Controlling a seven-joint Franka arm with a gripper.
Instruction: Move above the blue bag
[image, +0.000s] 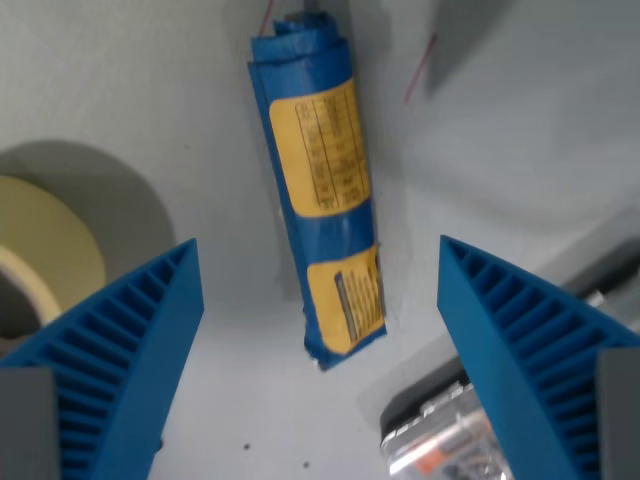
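A rolled blue bag (320, 190) with yellow labels lies on the pale grey surface, running from the top centre to about three quarters of the way down the wrist view. My gripper (320, 255) hovers over its lower half, open. One ribbed blue finger (125, 360) stands at the wrist view's left and the other finger (530, 350) at the wrist view's right. The bag's lower end sits in the gap between them, touching neither. Nothing is held.
A roll of cream tape (45, 255) lies at the wrist view's left edge. A shiny metallic object with an orange mark (440, 440) sits at the bottom right. A thin red line (420, 68) marks the surface at the upper right.
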